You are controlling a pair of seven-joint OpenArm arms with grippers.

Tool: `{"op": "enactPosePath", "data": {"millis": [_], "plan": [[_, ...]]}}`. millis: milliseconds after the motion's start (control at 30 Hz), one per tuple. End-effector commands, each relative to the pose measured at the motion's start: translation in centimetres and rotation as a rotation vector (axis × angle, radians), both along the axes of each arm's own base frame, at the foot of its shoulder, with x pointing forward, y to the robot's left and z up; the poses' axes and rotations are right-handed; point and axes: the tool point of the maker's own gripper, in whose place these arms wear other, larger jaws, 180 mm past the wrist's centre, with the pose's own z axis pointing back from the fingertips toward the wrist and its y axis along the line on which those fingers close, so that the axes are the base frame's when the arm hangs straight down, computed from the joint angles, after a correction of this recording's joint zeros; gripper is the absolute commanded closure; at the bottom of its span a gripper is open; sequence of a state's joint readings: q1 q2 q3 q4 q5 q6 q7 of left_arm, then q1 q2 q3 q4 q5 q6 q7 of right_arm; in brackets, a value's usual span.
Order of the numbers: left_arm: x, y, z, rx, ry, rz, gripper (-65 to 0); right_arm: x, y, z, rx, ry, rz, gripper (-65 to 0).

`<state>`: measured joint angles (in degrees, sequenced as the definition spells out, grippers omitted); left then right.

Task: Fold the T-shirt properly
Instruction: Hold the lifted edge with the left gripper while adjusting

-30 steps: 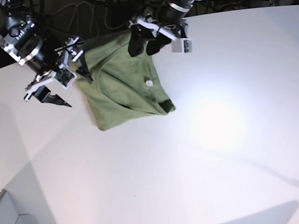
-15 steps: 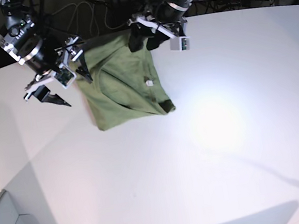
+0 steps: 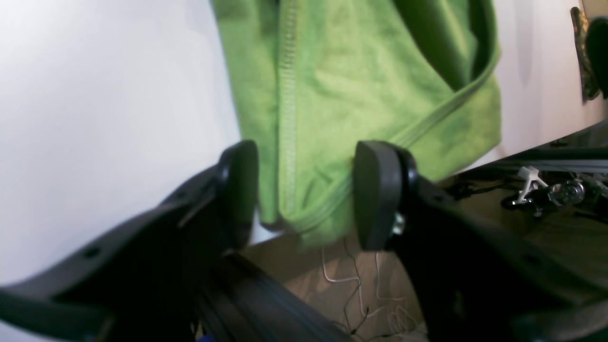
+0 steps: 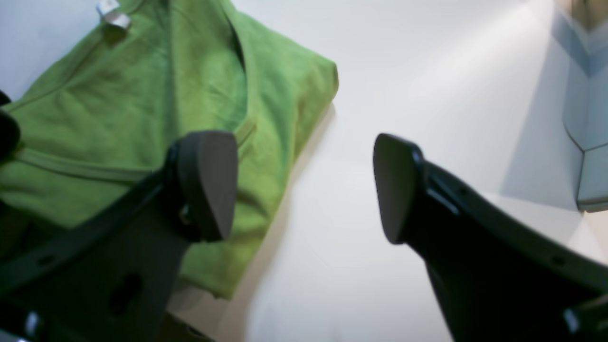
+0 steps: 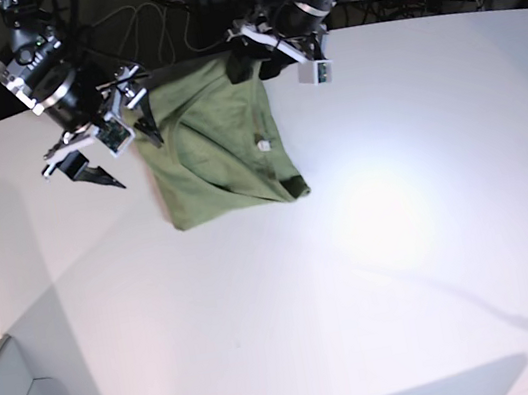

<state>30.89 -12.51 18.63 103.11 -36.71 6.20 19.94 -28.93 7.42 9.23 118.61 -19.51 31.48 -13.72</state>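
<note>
From the left wrist, the left hand point(image 3: 306, 194) gapes, released, straddling the T-shirt point(image 3: 361, 95) hem at the desk point(image 3: 104, 95) edge; from the right wrist, the right hand point(image 4: 304, 185) spreads empty beside it; from the base, it lies folded between both.

white table point(image 5: 402, 235), folded green T-shirt point(image 5: 221, 154) flat near far edge

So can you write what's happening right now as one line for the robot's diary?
T-shirt: folded, flat on table | left gripper: open, over its far edge | right gripper: open, beside it, empty
</note>
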Motion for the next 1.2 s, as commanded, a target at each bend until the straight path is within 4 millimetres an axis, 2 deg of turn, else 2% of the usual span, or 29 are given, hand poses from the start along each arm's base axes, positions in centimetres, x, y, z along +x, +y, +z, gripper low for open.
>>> {"op": "enactPosePath", "data": {"millis": [0,133,367,433,500,667,867,933,1100,1167], "plan": [[0.3,-0.5,0.9,-0.030,-0.026,-0.004,-30.0,0.2,0.4,1.0,0.019,-0.035,0.022,-42.7],[0.3,-0.6,1.2,-0.033,-0.033,-0.005,-21.5,0.2,0.4,1.1,0.019,-0.036,0.022,-42.7],[-0.6,-1.9,1.4,-0.057,-0.023,-0.046,-18.3,0.3,0.4,1.1,0.019,-0.038,0.022,-42.7],[-0.6,-2.0,1.4,-0.058,-0.024,-0.048,-11.8,0.3,0.4,1.1,0.019,-0.038,0.022,-42.7],[-0.5,-2.0,1.5,-0.059,-0.023,-0.045,0.0,0.3,0.4,1.1,0.019,-0.038,0.022,-42.6],[-0.8,-1.7,1.3,-0.052,-0.015,-0.038,0.0,0.2,0.4,1.1,0.019,-0.036,0.022,-42.6],[-1.1,-2.0,3.6,-0.076,-0.053,-0.031,0.0,0.2,0.4,1.1,0.019,-0.036,0.022,-42.6],[-1.2,-2.0,3.8,-0.080,-0.053,-0.030,0.0,0.2,0.4,1.0,0.019,-0.035,0.022,-42.6],[-1.8,-1.8,2.4,-0.062,-0.020,-0.032,0.0,0.2,0.4,1.0,0.019,-0.035,0.022,-42.6],[-1.8,-0.9,1.6,-0.040,-0.005,-0.014,0.0,0.2,0.4,1.0,0.019,-0.035,0.022,-42.6]]}}
